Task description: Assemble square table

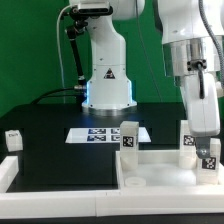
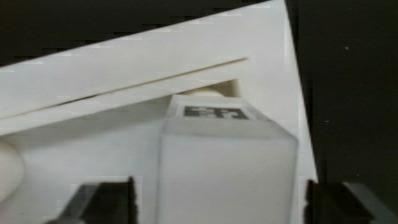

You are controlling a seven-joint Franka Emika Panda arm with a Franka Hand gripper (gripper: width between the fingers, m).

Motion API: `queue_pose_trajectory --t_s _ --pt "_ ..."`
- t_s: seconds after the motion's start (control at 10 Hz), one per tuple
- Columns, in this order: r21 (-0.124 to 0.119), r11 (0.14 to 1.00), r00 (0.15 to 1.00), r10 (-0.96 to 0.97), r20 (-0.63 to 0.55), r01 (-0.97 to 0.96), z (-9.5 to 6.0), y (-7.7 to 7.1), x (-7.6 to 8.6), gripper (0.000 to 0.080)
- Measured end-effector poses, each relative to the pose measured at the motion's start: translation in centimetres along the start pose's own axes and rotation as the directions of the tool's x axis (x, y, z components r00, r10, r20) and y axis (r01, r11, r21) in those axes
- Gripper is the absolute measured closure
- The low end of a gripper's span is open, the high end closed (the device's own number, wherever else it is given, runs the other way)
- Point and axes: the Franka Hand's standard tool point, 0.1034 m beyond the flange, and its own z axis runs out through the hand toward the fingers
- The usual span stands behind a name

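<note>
Looking down from the wrist view, the hand [image 2: 199, 200] sits right over one short white leg [image 2: 222, 165] of the square table. The leg stands between the two dark fingers [image 2: 107, 200], with a black-and-white tag on its side. A light gap shows on each side of the leg, so the fingers look spread a bit wider than the leg and do not seem to squeeze it. I judge the hand is loosely open around the leg, not holding it tight.

From the exterior view, the hand [image 1: 207, 150] hangs low near the worktop's [image 1: 50, 155] front edge, at the exterior view's right corner. The leg [image 1: 209, 158] stands upright there, its long side pointing straight up, on the big flat white panel [image 1: 165, 165]. Two more tagged legs stand up from the panel, one [image 1: 130, 138] toward the middle and one [image 1: 187, 136] just behind the hand.

Only one arm is here, so it is the one to act. The leg lies straight below the hand, so the next move, up or down, should follow the leg's long line.
</note>
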Motion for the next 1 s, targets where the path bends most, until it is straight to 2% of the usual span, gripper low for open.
queue_pose_trajectory --t_s 0.1,0.2,0.3,0.6,0.7,0.9,1.0 --pt "-0.003 0.992 0.992 -0.126 -0.031 0.126 -0.1 0.0 -0.5 0.0209" --pt "-0.001 0.944 0.943 -0.328 -0.062 0.329 -0.1 0.0 -1.1 0.0209" --pt "-0.012 0.86 0.858 -0.51 -0.067 0.51 -0.1 0.1 -1.5 0.0162" --pt "-0.023 0.779 0.777 -0.626 -0.067 0.627 -0.1 0.0 -1.2 0.0153" --pt "-0.035 0.7 0.697 -0.714 -0.069 0.714 -0.1 -0.1 -1.1 0.015" --pt "-0.08 0.387 0.382 -0.921 -0.072 0.918 0.0 -0.7 -1.1 0.015" --pt "-0.078 0.412 0.407 -0.911 -0.074 0.908 0.0 -0.7 -1.0 0.015"
